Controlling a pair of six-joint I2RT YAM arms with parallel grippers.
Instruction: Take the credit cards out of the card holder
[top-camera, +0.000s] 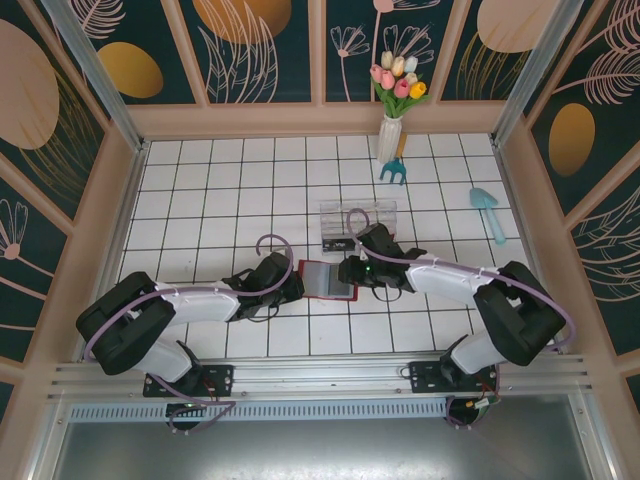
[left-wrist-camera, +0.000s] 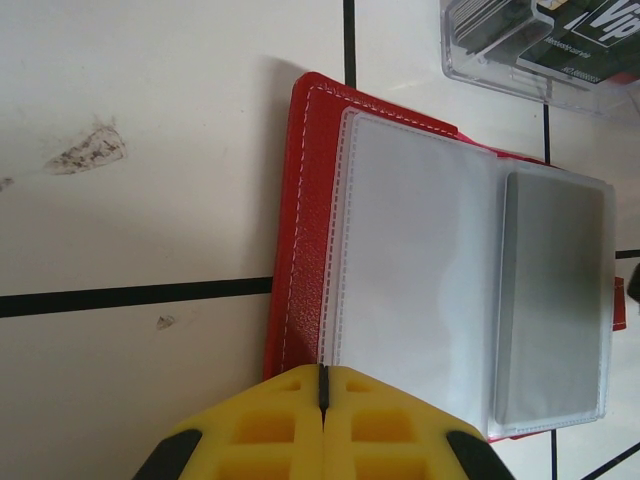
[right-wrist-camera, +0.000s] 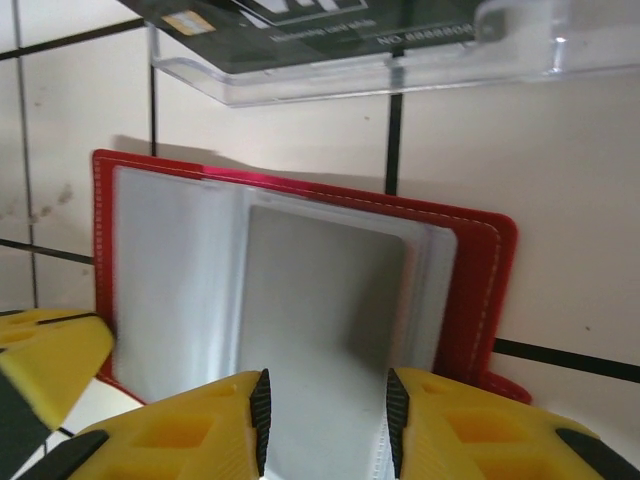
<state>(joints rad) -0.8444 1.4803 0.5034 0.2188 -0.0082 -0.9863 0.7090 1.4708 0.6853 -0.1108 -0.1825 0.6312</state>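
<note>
Card holder (top-camera: 328, 280) lying open on the tiles between both grippers. Left gripper (left-wrist-camera: 323, 398), fingers closed together, sits at its left edge. Right gripper (right-wrist-camera: 325, 425), half open with nothing visibly gripped, straddles the grey card (right-wrist-camera: 320, 300), whose long axis runs straight ahead of it.

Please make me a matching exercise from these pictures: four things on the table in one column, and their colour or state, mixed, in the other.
1 card holder
2 box
3 vase
4 trowel

a holds tulips
b lies open, red edge
c light blue, on the right
d clear plastic

Pairs: 1-b, 2-d, 3-a, 4-c
</note>
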